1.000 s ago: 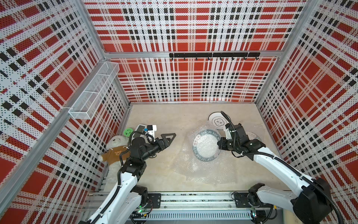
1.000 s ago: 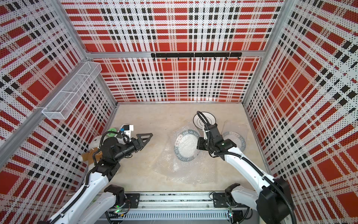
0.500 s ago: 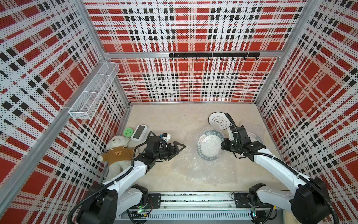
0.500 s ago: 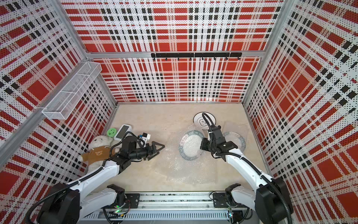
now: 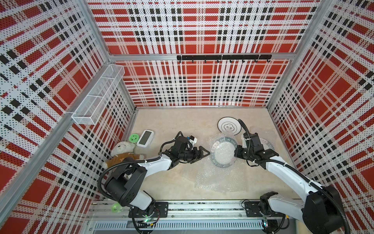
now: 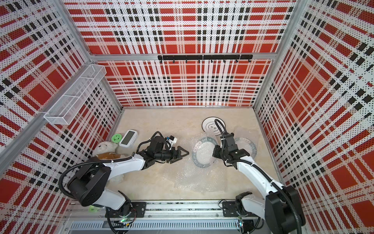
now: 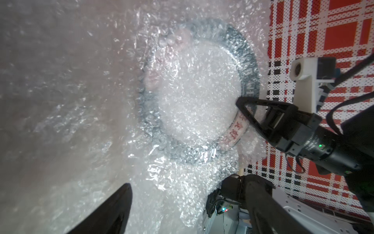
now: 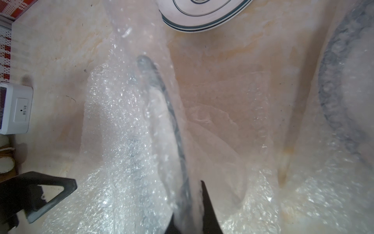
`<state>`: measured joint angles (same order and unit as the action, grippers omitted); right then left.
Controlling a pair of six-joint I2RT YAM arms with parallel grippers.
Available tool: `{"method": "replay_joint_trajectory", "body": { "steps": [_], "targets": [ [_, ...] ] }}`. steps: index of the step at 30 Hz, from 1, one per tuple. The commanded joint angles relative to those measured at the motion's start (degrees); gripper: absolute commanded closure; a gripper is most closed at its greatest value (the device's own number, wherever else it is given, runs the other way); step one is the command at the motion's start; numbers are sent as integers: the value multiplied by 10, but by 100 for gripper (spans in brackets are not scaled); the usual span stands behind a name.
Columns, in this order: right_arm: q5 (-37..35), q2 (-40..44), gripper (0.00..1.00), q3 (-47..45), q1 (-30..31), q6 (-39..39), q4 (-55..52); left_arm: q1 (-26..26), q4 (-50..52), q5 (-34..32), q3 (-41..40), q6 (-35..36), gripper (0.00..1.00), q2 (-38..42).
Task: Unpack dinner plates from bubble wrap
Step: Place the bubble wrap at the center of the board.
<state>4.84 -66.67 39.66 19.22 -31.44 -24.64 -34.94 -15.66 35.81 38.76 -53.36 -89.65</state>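
Left wrist view is mostly filled by one dinner plate point(image 7: 194, 97), covered in bubble wrap point(image 7: 81, 113) and tilted so that its face is turned to the left side of the desk point(image 5: 172, 121). It is gripped at its right rim by the right gripper point(image 5: 235, 152), whose jaws are closed tight on plate and wrap together. In both top views the left gripper point(image 5: 203, 156) is seen just to the left of this plate, level with it and pointed at its left rim. Its jaws are spread wide and nothing is held in them. So the plate lies to the right of the open jaws, very close but not touching as far as can be told, and the left arm is the free one for the wrap. A round plate has no long side, so it is judged that a loose fold of wrap at the left rim should be pinched and pulled to the left. Nothing stands between the jaws and the wrap. A bare plate point(image 5: 229, 126) lies farther back, a second wrapped plate point(image 6: 245, 145) lies flat to the right behind the right arm, and a loose sheet point(image 5: 220, 180) lies flat on the near side. A teddy bear point(image 5: 123, 151), a green disc point(image 5: 133, 137) and a white gadget point(image 5: 145, 137) are well off to the left.
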Motion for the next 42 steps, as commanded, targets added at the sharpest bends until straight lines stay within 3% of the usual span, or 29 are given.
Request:
{"method": "replay_joint_trajectory", "body": {
  "steps": [1, 12, 16, 22, 28, 31, 34, 37, 42],
  "targets": [
    [8, 6, 100, -14, -7, 9, 42, -12, -75, 4, 15, -22, 11, -47],
    [22, -6, 100, -46, -33, 21, 59, -24, -107, -13, 60, -34, 21, -141],
    [25, -10, 99, -50, -39, 26, 60, -23, -158, -2, 57, -64, 34, -157],
    [19, -14, 91, -53, -41, 31, 58, -25, -170, -4, 51, -78, 60, -130],
    [18, -12, 80, -55, -41, 32, 57, -28, -163, -4, 50, -84, 76, -109],
    [16, -3, 70, -52, -41, 36, 49, -29, -169, 1, 50, -89, 83, -107],
    [0, 13, 50, -46, -41, 43, 30, -31, -170, 3, 50, -92, 91, -100],
    [-22, 28, 33, -40, -41, 49, 8, -32, -171, 5, 51, -92, 95, -94],
    [-76, 50, 15, -6, -41, 55, -52, -35, -171, 15, 58, -92, 97, -105]
  ]
}}
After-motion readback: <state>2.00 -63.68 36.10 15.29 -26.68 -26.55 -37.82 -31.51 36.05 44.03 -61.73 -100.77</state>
